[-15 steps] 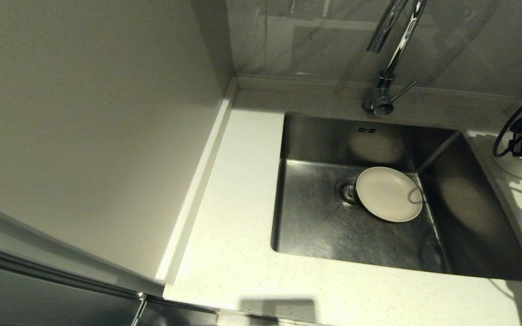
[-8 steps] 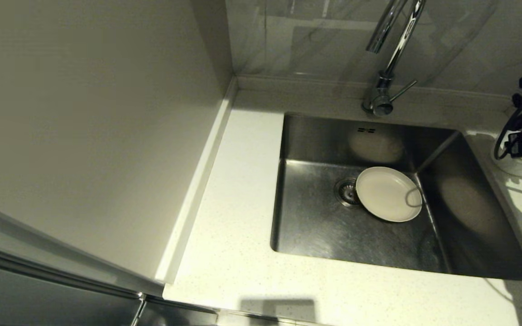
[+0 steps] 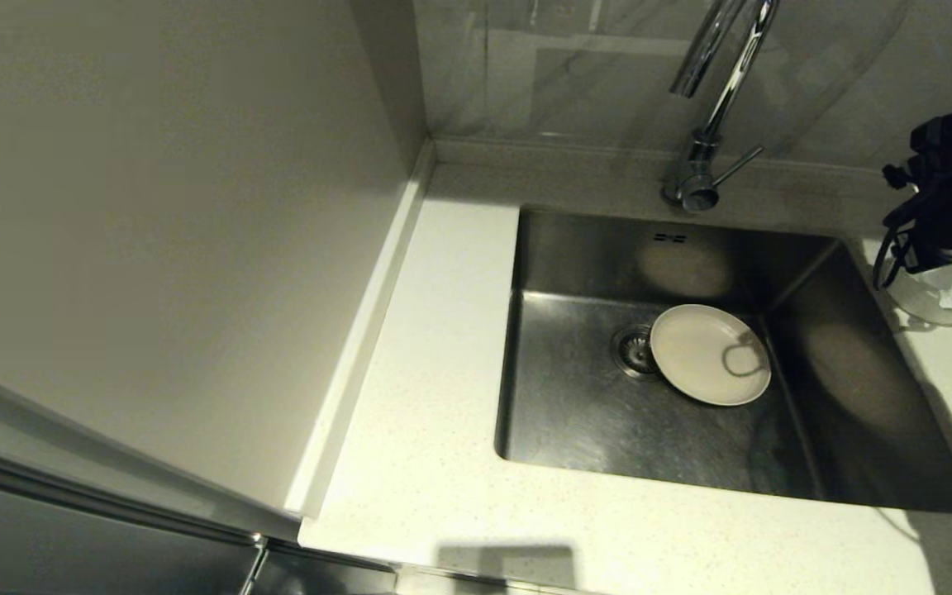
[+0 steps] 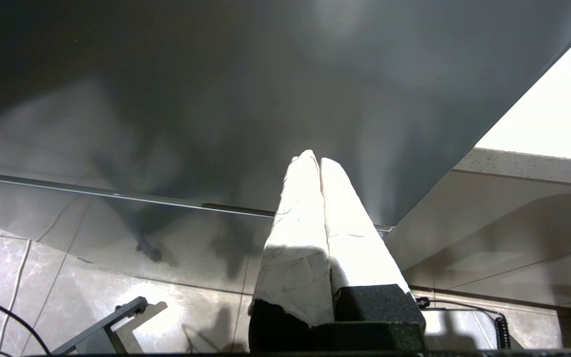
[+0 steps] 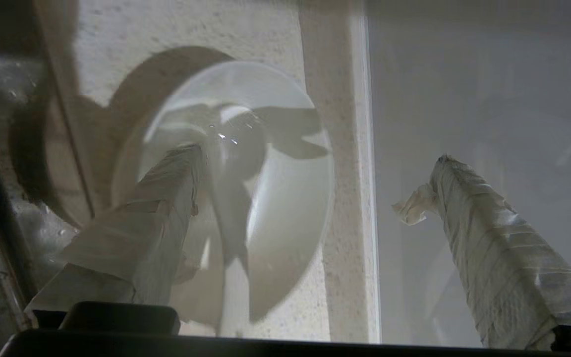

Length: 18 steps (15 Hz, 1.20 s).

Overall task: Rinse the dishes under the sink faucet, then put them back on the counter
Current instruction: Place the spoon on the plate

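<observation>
Shallow cream round plate (image 3: 709, 354) is shown lying flat on the floor of the square stainless steel sink (image 3: 575, 413), just beside the round drain strainer (image 3: 632, 349), part of which is overlapped by its rim. Tall chrome gooseneck faucet (image 3: 711, 91) is seen at the back edge, w/ thin side lever angled to the right. Small white round bowl (image 3: 949, 294) is set on the off-white speckled stone tabletop (image 3: 426, 463) at the sink's right side, near the back corner. Right gripper (image 5: 315, 178) is held directly over the bowl, its tape-wrapped fingers (image 5: 166, 198) spread wide, nothing gripped; one finger is seen above the bowl, the other past the tabletop's raised back edge. Left gripper (image 4: 319, 161) is parked low beside the cabinet, well apart from the sink, fingers pressed together, empty.
</observation>
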Tool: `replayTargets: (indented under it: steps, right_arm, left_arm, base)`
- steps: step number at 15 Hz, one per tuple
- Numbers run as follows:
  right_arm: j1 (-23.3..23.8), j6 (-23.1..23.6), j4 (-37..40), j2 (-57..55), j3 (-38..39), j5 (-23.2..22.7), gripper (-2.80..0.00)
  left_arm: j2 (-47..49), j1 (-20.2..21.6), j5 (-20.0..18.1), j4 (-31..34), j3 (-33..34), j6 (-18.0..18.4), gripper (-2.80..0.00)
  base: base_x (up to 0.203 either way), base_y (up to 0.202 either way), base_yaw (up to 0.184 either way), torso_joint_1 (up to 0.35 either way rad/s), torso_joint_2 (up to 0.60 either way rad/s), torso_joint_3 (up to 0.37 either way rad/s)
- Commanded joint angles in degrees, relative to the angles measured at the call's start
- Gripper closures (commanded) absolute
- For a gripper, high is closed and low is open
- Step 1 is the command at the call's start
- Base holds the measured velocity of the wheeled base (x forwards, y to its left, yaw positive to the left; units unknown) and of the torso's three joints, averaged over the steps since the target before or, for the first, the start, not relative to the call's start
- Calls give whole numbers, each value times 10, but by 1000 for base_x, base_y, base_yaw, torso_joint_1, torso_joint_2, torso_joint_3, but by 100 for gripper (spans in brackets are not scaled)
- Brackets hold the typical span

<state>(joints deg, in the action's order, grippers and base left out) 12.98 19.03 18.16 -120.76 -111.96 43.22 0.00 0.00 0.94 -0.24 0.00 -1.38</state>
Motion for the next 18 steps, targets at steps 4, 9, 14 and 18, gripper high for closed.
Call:
replayTargets:
  steps: [4, 9, 14, 18]
  right_arm:
    - [1, 27, 0, -4, -12, 19, -280]
    - [9, 29, 1, 3, -11, 27, -280]
    - [15, 36, 4, 17, 7, 27, -280]
    - [14, 34, 4, 26, 44, 27, -280]
  left_arm:
    - [-2, 0, 0, 0, 0, 0, 0]
    - [-2, 0, 0, 0, 0, 0, 0]
    - [-2, 0, 0, 0, 0, 0, 0]
    - [-2, 0, 0, 0, 0, 0, 0]
  base:
    - [0, 0, 0, 0, 0, 0]
    - [0, 0, 0, 0, 0, 0]
    - [0, 0, 0, 0, 0, 0]
    - [0, 0, 0, 0, 0, 0]
